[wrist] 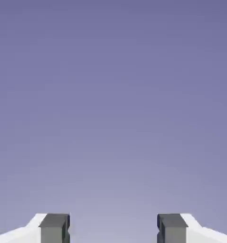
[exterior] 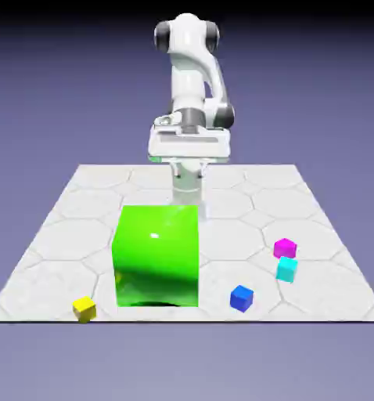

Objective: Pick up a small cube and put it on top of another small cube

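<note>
The small deep-blue cube (exterior: 241, 298) rests on the table near its front edge, toward the exterior view's right. A cyan small cube (exterior: 286, 269) and a magenta small cube (exterior: 285, 248) lie close together a little further right and back. My gripper (exterior: 188, 147) hangs high above the table's far side, behind the big green cube, well away from all the small cubes. In the hand view the gripper (wrist: 113, 230) is open: the two grey fingertips (wrist: 54, 228) stand wide apart with only the plain backdrop between them.
A big glossy green cube (exterior: 159, 254) stands mid-table, between the arm and the front edge. A small yellow cube (exterior: 84, 308) lies at the front left. The hex-patterned table (exterior: 65, 227) ends just in front of the small cubes.
</note>
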{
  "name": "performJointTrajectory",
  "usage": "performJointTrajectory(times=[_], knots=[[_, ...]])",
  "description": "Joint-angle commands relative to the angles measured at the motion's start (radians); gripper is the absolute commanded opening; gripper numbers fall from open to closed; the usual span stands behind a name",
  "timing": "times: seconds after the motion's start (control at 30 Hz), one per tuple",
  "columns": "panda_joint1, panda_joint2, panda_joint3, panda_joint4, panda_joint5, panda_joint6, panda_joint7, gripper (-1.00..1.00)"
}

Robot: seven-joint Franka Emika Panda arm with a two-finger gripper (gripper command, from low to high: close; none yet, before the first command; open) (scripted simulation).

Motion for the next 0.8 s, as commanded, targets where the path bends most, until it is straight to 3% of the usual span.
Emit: performJointTrajectory(times=[0.0,0.77], knots=[[0.012,0.036,0.000,0.022,-0.006,-0.022,-0.015,0.00],[0.287,0.870,0.004,0.538,-0.133,-0.535,-0.364,0.00]])
